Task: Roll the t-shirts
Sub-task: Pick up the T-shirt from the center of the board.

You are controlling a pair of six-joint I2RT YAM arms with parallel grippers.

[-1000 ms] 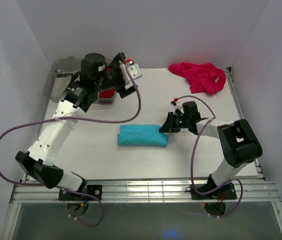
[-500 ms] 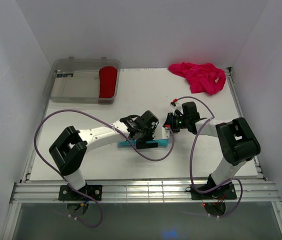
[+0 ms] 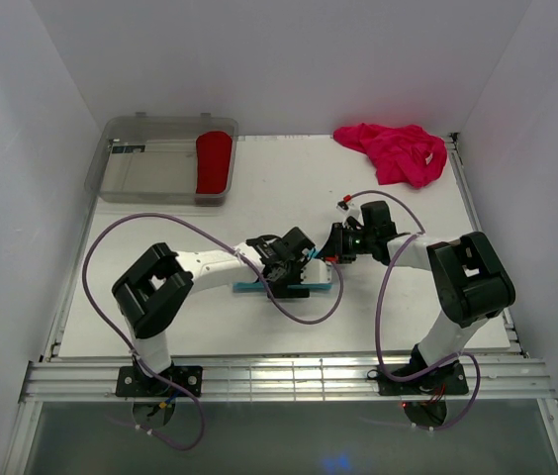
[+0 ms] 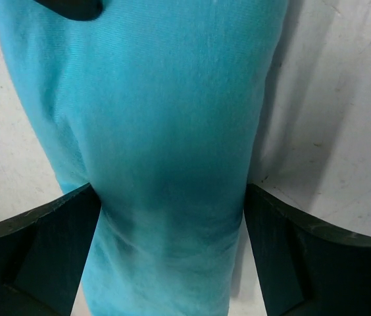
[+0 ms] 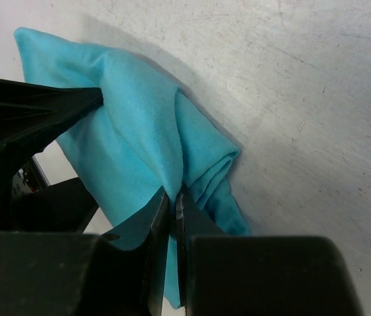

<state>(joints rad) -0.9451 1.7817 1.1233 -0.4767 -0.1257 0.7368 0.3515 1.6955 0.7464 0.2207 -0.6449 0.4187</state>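
Well beyond right gripper: magenta t-shirt, heaped, not yet rolled. Between the 2 grippers: turquoise t-shirt, rolled. Far beyond left gripper: red t-shirt, rolled, in bin. Open around turquoise flanks with left; pinched tight on end fold with right.

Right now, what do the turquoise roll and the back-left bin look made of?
The turquoise t-shirt looks like soft knit cloth, probably cotton jersey, with a matte finish: fine fabric texture and soft folds show. The bin looks like clear, slightly smoky hard plastic with some gloss: you can see through its walls.
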